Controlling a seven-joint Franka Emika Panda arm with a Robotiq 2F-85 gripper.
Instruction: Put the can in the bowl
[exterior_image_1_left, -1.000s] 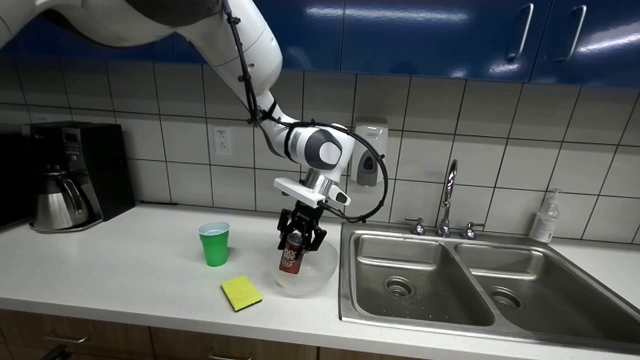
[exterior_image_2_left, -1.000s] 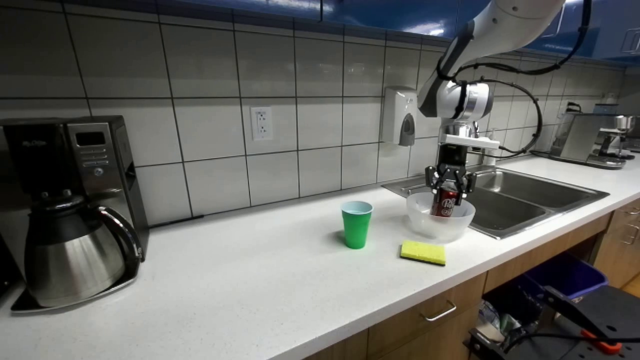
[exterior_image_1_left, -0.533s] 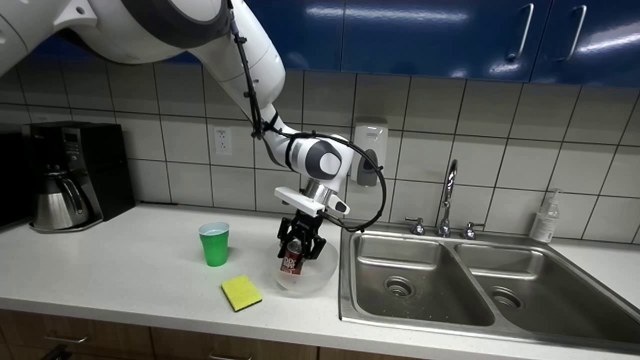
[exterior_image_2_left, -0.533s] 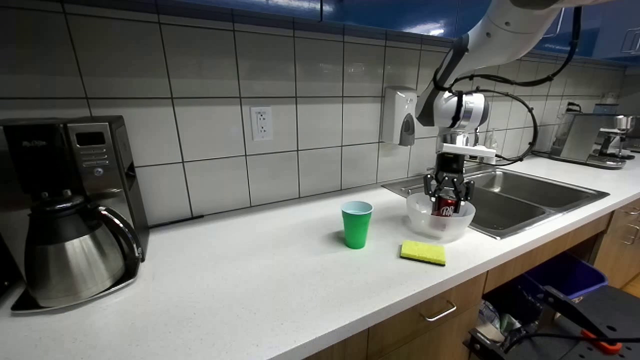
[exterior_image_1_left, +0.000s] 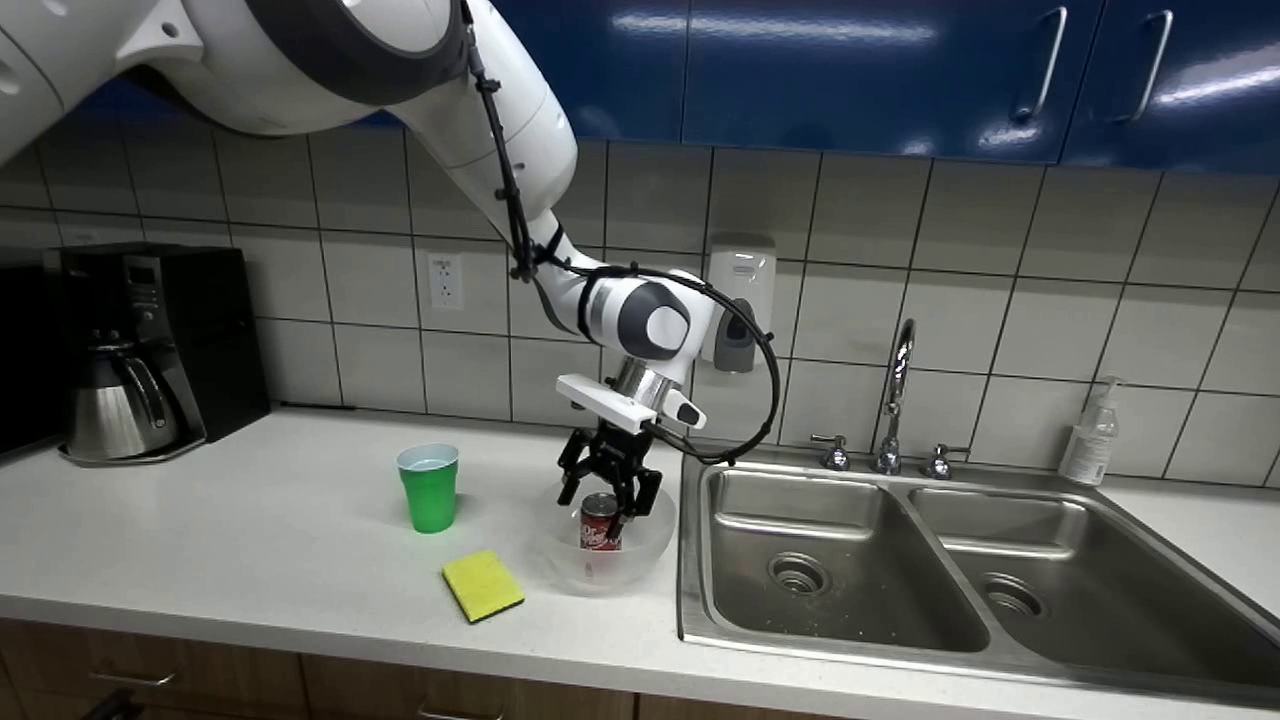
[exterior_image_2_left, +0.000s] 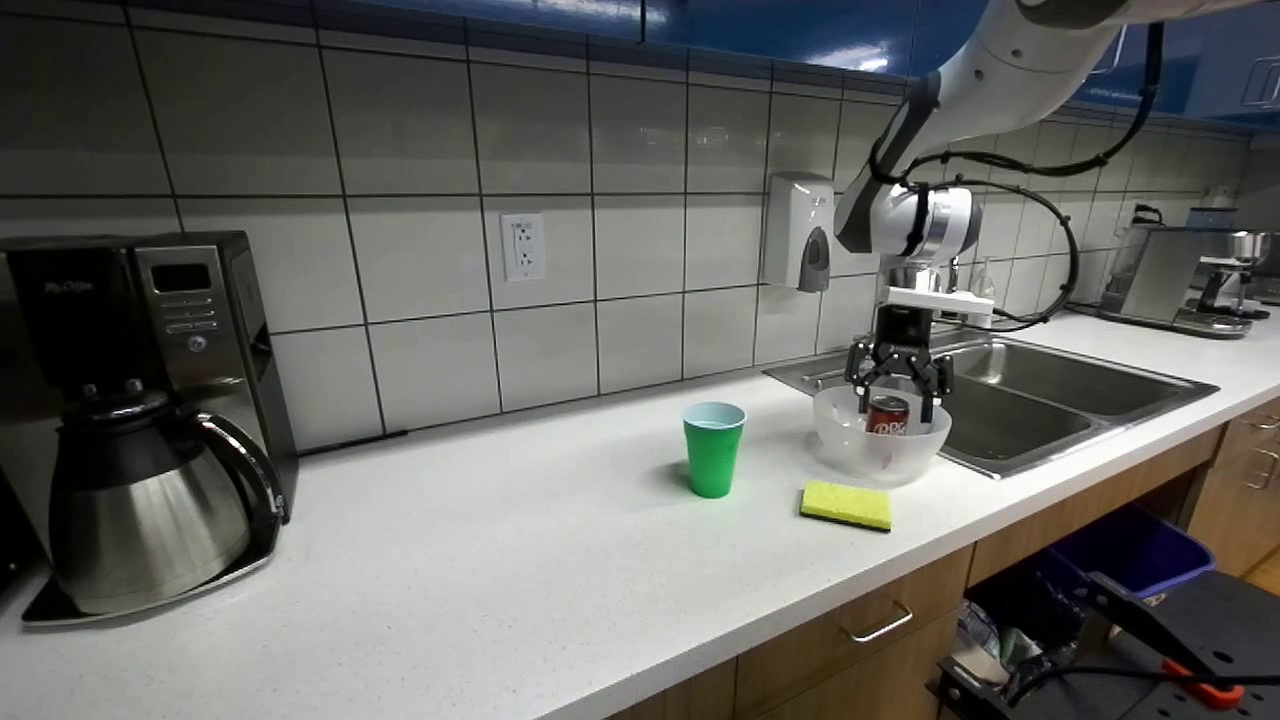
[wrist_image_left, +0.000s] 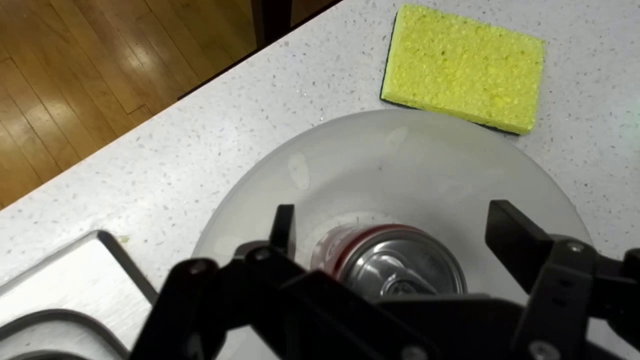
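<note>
The can (exterior_image_1_left: 600, 524), dark red with a silvery top, is inside the translucent bowl (exterior_image_2_left: 868, 462) and looks about upright in both exterior views. Seen from above in the wrist view, the can's top (wrist_image_left: 405, 265) lies between widely parted fingers (wrist_image_left: 284, 225), with a gap on either side. My gripper (wrist_image_left: 392, 220) is open, its fingertips reaching down into the bowl around the can. The can's lower part shows only faintly through the bowl wall in the exterior views. In the wrist view the gripper's linkage covers part of the lid.
A yellow sponge (wrist_image_left: 465, 70) lies close beside the bowl, near the counter's front edge. The green cup (exterior_image_2_left: 713, 450) stands farther along the counter. On the bowl's opposite side is the steel sink (exterior_image_1_left: 840, 640). A soap dispenser (exterior_image_1_left: 738, 300) hangs on the wall behind the arm.
The can, earlier tilted in the gripper's hold, has gone lower into the bowl and straightened. Within the last half second the fingers have spread and let go of it.
</note>
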